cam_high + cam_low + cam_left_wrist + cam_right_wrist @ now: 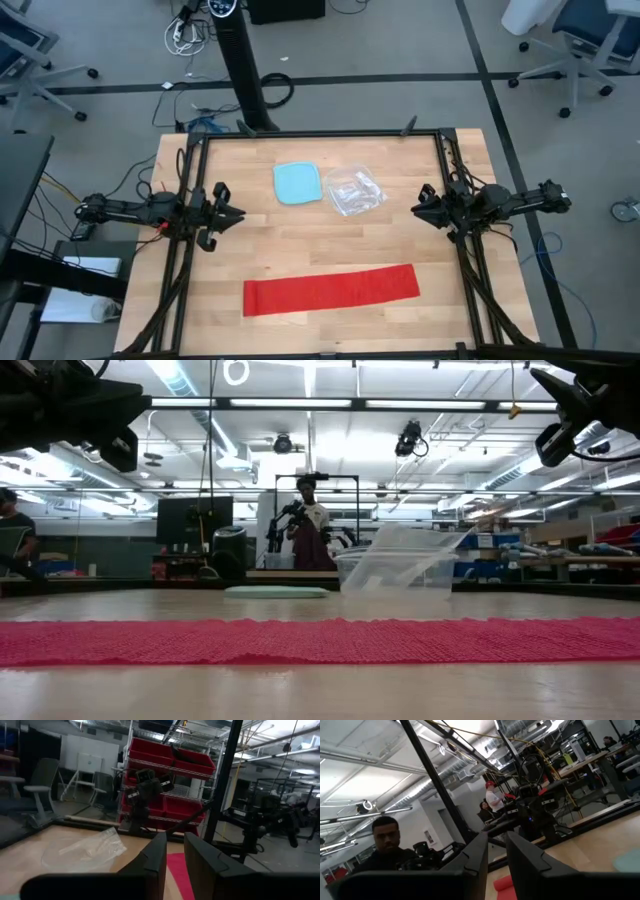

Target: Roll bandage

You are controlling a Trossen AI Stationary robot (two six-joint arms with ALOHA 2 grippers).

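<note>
High view: bandage (331, 289) lies flat, 9-to-3; right gripper (424, 204), narrow and empty, sits nearer, bandage's end at its 6.

My arms: matte black, slim jointed links. Left gripper (232, 215) and right gripper (420, 207): black angular fingers (202, 865). Dark cables trail off both.

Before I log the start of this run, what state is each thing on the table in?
bandage: unrolled, lying flat along the near edge of the table, untouched.
blue container: flat on the table, beside the plastic bag.
plastic bag: crumpled, inside a clear container on the table.
left gripper: holds nothing, raised at the left side.
right gripper: holds nothing, raised at the right side.
</note>
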